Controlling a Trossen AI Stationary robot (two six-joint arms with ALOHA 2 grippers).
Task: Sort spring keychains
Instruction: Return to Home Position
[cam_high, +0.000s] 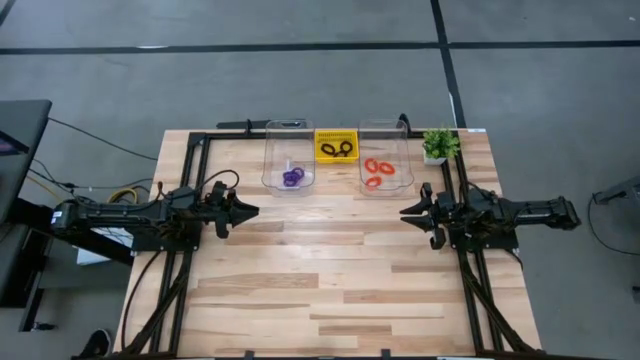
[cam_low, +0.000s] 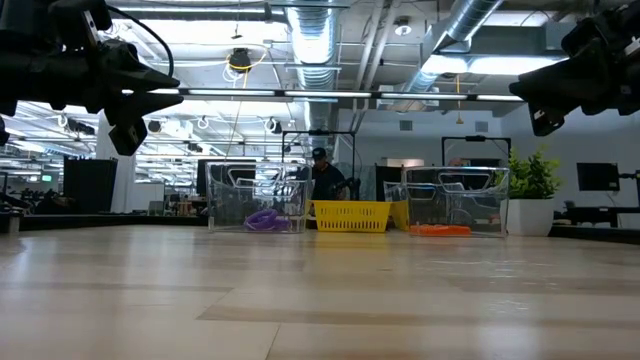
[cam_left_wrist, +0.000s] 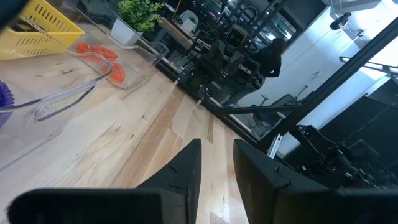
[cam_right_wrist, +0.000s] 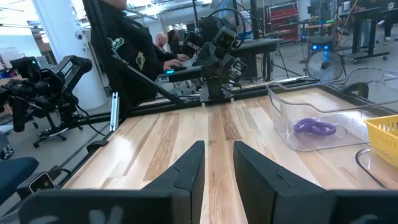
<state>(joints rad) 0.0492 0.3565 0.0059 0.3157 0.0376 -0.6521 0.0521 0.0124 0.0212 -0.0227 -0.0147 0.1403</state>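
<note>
Black keychains (cam_high: 337, 150) in yellow basket (cam_high: 336, 132)

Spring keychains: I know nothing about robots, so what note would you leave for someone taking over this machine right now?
The left claw is open and empty, above the left side of the wooden table. The right claw is open and empty, above the right side.
The purple spring keychains lie in the left clear bin, the black spring keychains in the yellow basket, and the orange-red spring keychains in the right clear bin.
Done: every keychain in view is sorted by colour.
Left: probably only parking the arms.
</note>
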